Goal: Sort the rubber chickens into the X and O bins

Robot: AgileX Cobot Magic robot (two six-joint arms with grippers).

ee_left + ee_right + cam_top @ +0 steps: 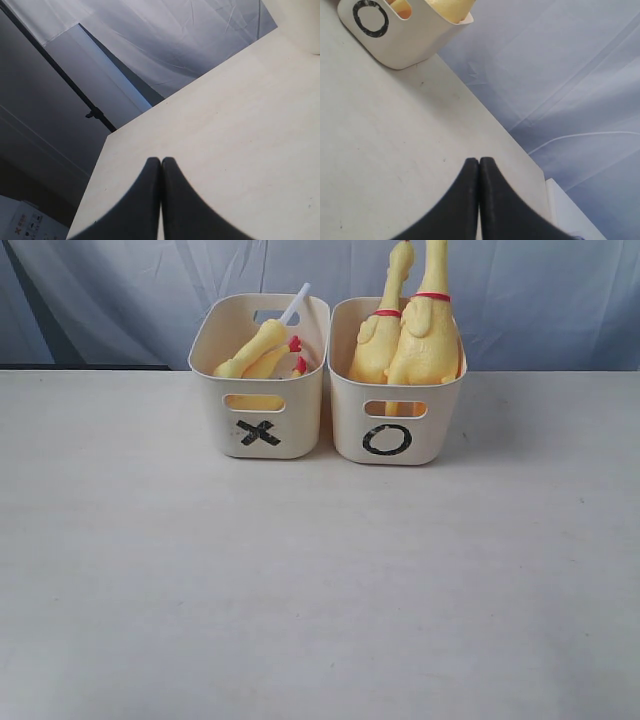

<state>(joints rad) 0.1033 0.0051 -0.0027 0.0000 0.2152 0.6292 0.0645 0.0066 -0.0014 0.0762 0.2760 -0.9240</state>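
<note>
Large chickens (425, 345) stand upright, necks up, in O bin (442, 425).

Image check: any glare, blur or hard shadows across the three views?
Exterior view: even, soft light, no glare, faint shadows under the X bin and O bin. Left wrist view: shut left tool is an underexposed black shape, table bright. Right wrist view: same for right tool.
</note>
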